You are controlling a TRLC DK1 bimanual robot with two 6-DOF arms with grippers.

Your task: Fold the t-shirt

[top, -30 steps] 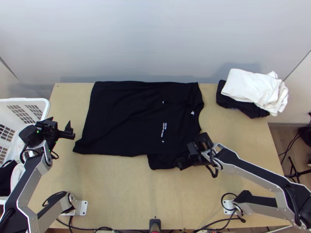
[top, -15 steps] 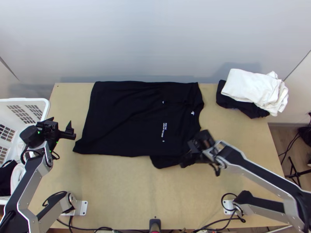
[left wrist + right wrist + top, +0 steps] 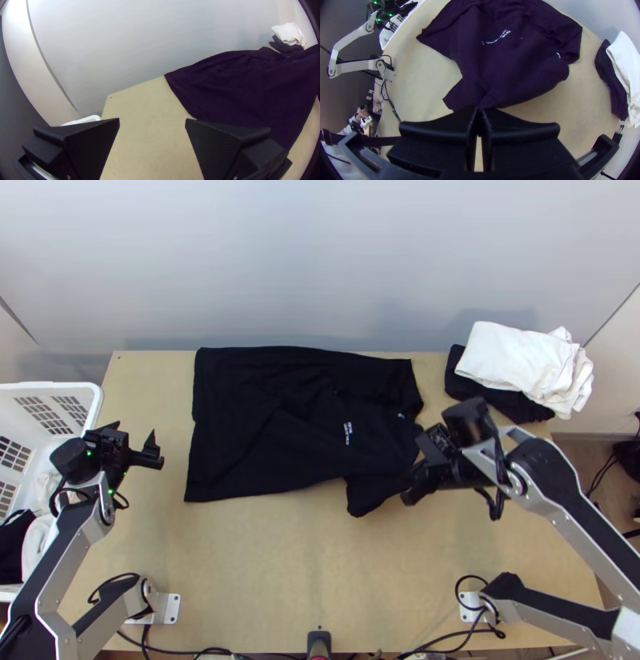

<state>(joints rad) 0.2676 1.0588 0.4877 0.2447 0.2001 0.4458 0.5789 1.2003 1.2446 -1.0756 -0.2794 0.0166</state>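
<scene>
Zero folds in, all ahead: our right gripper pinches the spread t-shirt near one sleeve; our left gripper gapes.

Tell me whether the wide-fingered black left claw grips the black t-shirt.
No, the left claw stands open, apart from the black t-shirt.

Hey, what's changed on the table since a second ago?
The right gripper has moved right in the top view, pinching the black t-shirt near its shoulder and dragging its near left corner along. The left gripper barely shifted; the cloth stack stayed put.
</scene>
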